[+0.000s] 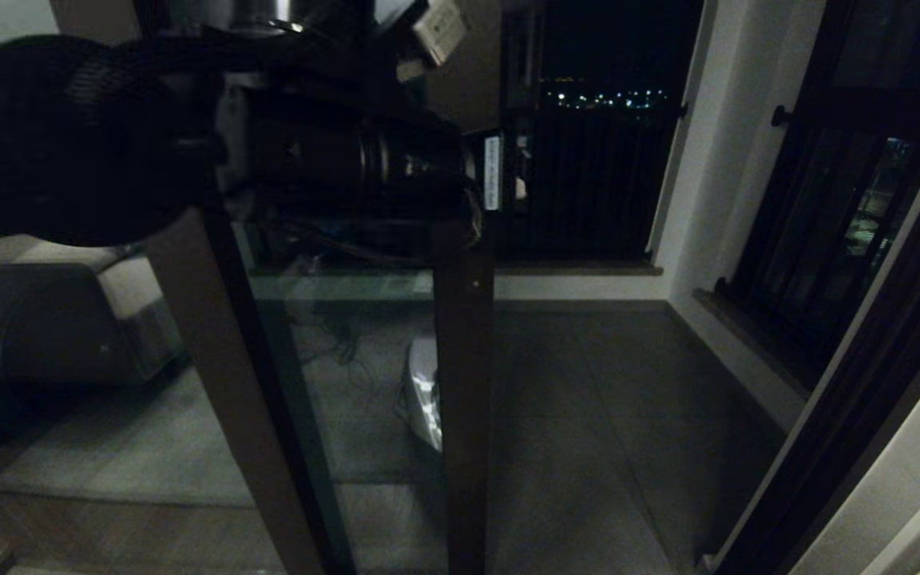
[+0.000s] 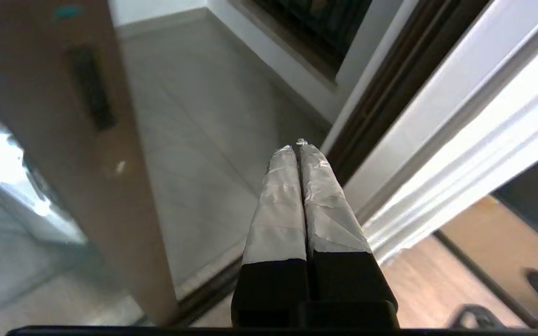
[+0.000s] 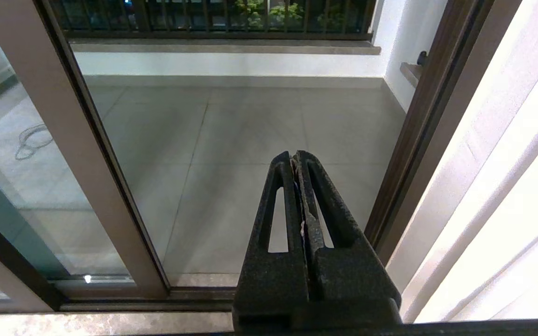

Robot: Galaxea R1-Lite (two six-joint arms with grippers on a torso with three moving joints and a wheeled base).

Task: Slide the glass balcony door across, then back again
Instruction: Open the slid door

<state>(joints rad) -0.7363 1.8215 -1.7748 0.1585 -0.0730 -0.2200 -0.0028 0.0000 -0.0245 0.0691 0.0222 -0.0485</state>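
Balcony floor [image 1: 588, 415]: we see grey tiles filling the open doorway, running back to a low white wall under the black-framed window [image 1: 596, 160] with railing bars.
Glass balcony door [image 1: 464, 383]: we see it slid partly across, its dark brown stile standing upright near the middle of the head view, glass to its left, open gap to its right. In the left wrist view the stile [image 2: 63, 140] shows a narrow dark pull slot [image 2: 90, 88] recessed in its face.
Door jamb [image 1: 867, 383]: we see the dark frame and white wall at the right edge of the opening, well apart from the door's stile.
Second framed pane [image 1: 212, 383]: we see another brown stile left of the door, overlapping it behind the glass.
Left arm [image 1: 188, 136]: we see it raised high and close to the head camera, reaching toward the top part of the door's stile.
Left hand [image 2: 300, 148]: we see its taped fingers pressed together with nothing between them, pointing into the open gap; the door's stile and pull slot lie off to one side of it, apart from the fingertips.
Right hand [image 3: 295, 158]: we see its black fingers pressed together, empty, held low before the threshold, with the door's stile [image 3: 63, 140] apart from it.
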